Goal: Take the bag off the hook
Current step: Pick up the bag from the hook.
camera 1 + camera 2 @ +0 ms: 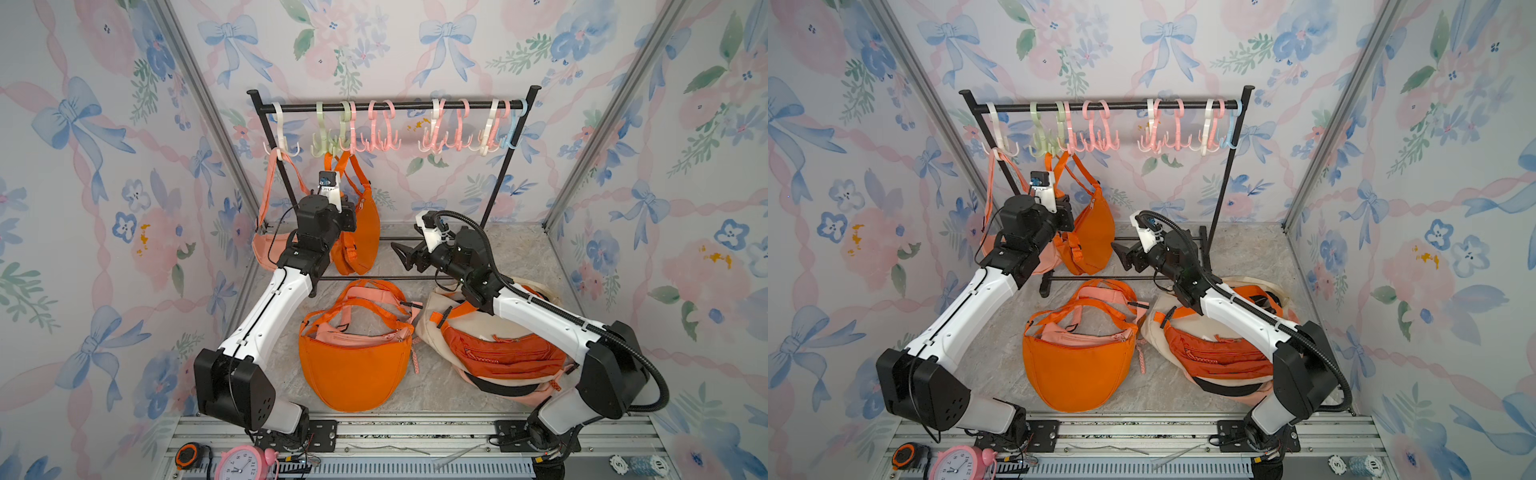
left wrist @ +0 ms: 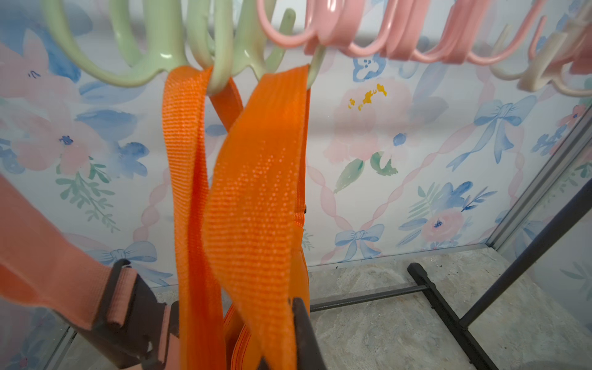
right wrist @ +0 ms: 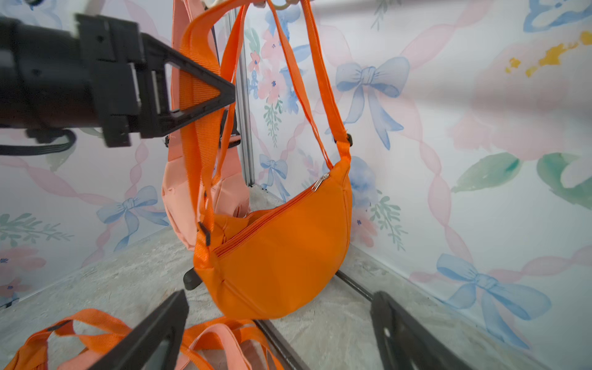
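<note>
An orange crescent bag [image 1: 368,232] [image 1: 1096,232] [image 3: 282,250] hangs by its orange strap [image 2: 256,192] from a pale green hook [image 2: 221,48] [image 1: 343,124] on the black rack rail. My left gripper [image 2: 282,333] [image 3: 224,93] is shut on that strap, well below the hook and above the bag's body. In both top views its wrist hides the jaws. My right gripper [image 1: 405,255] [image 1: 1124,255] [image 3: 280,301] stands open low over the floor, just right of the bag, with nothing between its fingers.
A peach bag [image 1: 266,249] [image 3: 179,192] hangs from a white hook left of the orange one. The rail [image 1: 395,106] carries several empty pink, white and blue hooks. On the floor lie another orange bag [image 1: 353,361] and a pile of bags [image 1: 498,353] under the right arm. The rack's base bars [image 2: 429,288] run behind.
</note>
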Available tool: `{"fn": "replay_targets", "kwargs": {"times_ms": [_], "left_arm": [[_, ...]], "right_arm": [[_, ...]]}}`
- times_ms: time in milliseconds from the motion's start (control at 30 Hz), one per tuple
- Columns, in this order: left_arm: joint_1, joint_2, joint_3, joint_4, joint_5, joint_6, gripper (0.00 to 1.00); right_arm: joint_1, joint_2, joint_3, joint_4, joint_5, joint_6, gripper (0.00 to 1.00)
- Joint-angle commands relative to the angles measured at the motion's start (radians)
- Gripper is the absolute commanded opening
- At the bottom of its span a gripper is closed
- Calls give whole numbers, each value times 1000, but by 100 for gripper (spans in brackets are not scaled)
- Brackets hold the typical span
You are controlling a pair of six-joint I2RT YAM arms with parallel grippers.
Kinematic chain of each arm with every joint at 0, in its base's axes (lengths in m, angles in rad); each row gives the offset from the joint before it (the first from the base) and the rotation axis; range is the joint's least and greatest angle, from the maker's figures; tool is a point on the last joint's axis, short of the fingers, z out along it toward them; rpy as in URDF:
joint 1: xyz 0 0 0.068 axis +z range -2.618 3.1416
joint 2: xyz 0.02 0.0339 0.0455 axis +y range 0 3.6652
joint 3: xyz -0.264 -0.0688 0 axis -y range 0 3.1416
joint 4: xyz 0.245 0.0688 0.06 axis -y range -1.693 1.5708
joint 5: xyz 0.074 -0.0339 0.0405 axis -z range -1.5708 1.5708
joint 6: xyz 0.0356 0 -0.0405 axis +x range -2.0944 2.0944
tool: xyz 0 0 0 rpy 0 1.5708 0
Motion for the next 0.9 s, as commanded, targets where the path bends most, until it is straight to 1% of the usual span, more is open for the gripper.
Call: {"fn": "replay_targets", "kwargs": {"times_ms": [0,133,200,267,433,533,667,867], "left_arm": [[3,-45,-36,7,29,-12,0],[-2,-98,-62,2,49,-17,0],[-9,-117,-61,-9,56,-16,0],[-17,-129,-62,-20,61,-15,0],[-49,-139,-60,-41,59,-1,0],[-61,-136,-56,-48,59,3,0],[-69,-133,-46,-52,59,3,0],[-76,-122,-22,-71,57,3,0]], "right_arm": [[-21,113,132,47,-58,-39,90],[-40,239,300,45,-86,-28,90],[-50,296,353,102,-132,-26,90],[-58,347,406,141,-162,-8,90],[-65,468,583,148,-211,54,90],[-65,544,728,83,-220,84,88],[-66,687,1004,-77,-266,120,78],[-64,888,1361,-197,-271,160,77]]}}
